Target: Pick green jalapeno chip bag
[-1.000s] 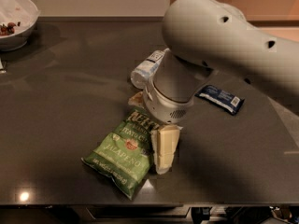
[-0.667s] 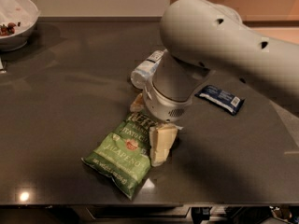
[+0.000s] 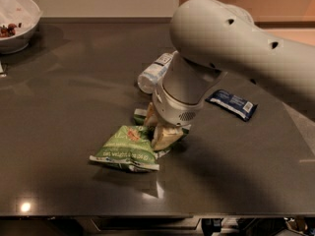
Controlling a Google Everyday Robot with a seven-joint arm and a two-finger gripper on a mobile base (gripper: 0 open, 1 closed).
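The green jalapeno chip bag [image 3: 127, 147] is a crinkly, bright-green packet with pale lettering along its lower edge and a small red mark near the middle of its face. It lies on the dark table [image 3: 69, 97], just in front of the clear water bottle [image 3: 153, 73] and a little to the left of it, on the camera's side. Its lower end is tipped up off the tabletop, spread wide. Its upper end, the end towards the bottle, is bunched and creased, with scraps of green showing on either side of the gripper.

The gripper [image 3: 158, 129] points down directly in front of the bottle, at the bag's bunched upper end. Its two cream fingers [image 3: 165, 137] are still closing, with the crumpled green foil between them, so it is not yet clamped on the bag. One finger stands on the side nearer the bottle, the other on the side nearer the camera. The wide pale arm [image 3: 236, 48] rises from the gripper up and to the right, covering part of the bottle.

A small dark blue wrapped bar [image 3: 231, 103] lies to the right of the bottle, well apart from the bag. A white bowl [image 3: 17, 25] sits far to the left of the bottle, at the back corner of the table.
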